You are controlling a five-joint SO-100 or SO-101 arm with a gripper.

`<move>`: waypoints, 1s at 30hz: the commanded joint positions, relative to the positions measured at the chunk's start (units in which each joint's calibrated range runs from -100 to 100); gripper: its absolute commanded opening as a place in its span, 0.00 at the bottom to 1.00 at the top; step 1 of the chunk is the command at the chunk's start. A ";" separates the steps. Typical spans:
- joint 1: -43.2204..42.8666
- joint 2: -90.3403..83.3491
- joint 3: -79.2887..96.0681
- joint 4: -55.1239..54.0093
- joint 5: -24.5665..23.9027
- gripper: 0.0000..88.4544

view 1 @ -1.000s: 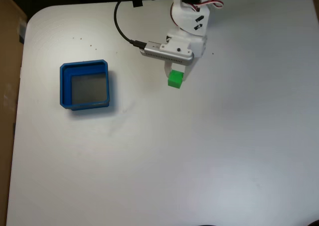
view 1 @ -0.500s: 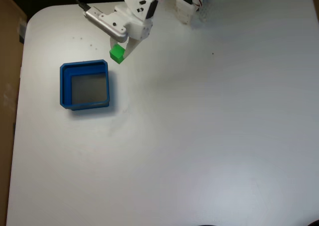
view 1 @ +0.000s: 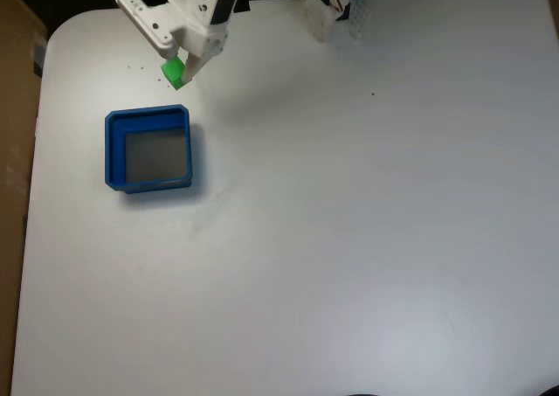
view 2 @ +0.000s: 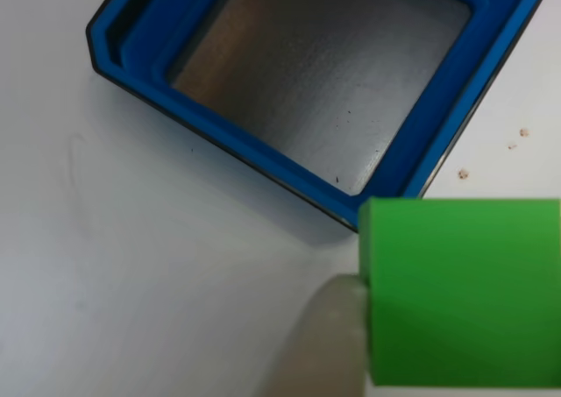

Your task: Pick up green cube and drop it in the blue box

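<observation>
- Fixed view: white arm reaches in from the top edge, jaws [view 1: 181, 71] closed on the green cube [view 1: 175, 71], cube pinched at the tip and held off the bench [view 1: 349, 239].
- Cube sits above and slightly right of the blue box [view 1: 112, 148] in this view, near the box's far right corner but apart from it, not over the grey floor.
- Blue box rests flat on the white bench at left, thick blue walls, grey floor, nothing inside.
- White arm body [view 1: 196, 16] and a grey bar-like part [view 1: 140, 16] angle toward the upper left; the arm's base [view 1: 330, 3] stands at the top edge, well apart to the right.
- A few tiny dark specks [view 1: 133, 66] on the bench left of the cube.
- Other view (close, looking down): green cube [view 2: 460, 292] fills the lower right, plain faces, one pale finger [view 2: 320, 344] touching its left face; second finger hidden.
- Same view: blue box [view 2: 473, 99] lies tilted across the top, its near corner just behind the cube's upper left edge; grey floor [view 2: 324, 73] scuffed and bare.
- Small brownish specks [view 2: 462, 173] on the bench right of the box wall.
- Brown panel [view 1: 13, 151] (cardboard-like) runs down the left edge of the fixed view, beside the bench.
</observation>
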 commanded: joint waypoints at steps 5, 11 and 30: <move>0.49 0.59 -2.56 -0.54 -0.15 0.02; 0.42 5.44 -3.10 -0.70 -0.15 0.02; 0.35 34.61 -35.35 -9.03 -0.15 0.02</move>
